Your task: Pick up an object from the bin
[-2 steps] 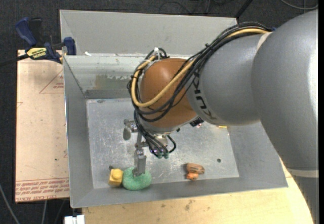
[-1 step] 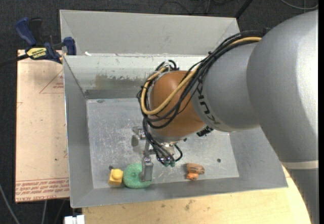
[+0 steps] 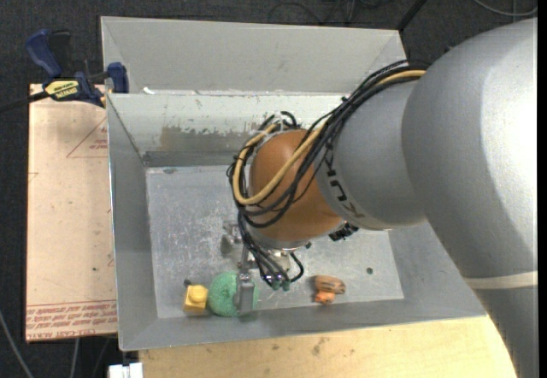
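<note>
My gripper (image 3: 246, 292) reaches down at the bin's front edge, its metal finger resting against a round green soft thing (image 3: 222, 294) near the front left. A small yellow block (image 3: 196, 298) lies just left of the green thing, touching it. A small orange-brown thing (image 3: 326, 287) lies on the floor to the right of the gripper, apart from it. The wrist's orange cover hides most of the gripper's body.
The arm enters from the right and covers the bin's middle and right part. The front wall is close in front of the gripper. Bare floor shows on the left and back left of the bin.
</note>
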Motion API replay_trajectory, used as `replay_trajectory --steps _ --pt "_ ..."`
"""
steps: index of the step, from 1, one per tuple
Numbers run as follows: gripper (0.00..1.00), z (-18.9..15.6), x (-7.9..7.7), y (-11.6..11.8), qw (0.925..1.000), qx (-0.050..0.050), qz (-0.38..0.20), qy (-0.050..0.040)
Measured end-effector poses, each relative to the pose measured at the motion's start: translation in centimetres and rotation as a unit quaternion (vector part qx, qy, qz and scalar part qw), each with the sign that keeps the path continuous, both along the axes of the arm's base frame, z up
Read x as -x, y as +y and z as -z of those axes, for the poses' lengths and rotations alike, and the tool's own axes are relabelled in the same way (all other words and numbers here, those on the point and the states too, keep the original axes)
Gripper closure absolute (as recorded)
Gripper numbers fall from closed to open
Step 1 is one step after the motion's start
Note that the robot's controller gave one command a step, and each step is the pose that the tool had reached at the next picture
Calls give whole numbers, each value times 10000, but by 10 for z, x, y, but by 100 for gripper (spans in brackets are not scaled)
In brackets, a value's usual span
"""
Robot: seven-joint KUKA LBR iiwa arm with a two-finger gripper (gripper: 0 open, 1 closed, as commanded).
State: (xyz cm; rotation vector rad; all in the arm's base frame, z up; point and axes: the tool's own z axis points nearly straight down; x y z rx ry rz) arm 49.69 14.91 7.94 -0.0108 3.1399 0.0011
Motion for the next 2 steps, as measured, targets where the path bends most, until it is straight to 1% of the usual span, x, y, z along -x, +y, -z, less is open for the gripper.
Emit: replay_trajectory --steps 1,2 --pt "100 6 6 21 9930 6 -1178 19" --pt "100 6 6 21 9931 4 -1176 19"
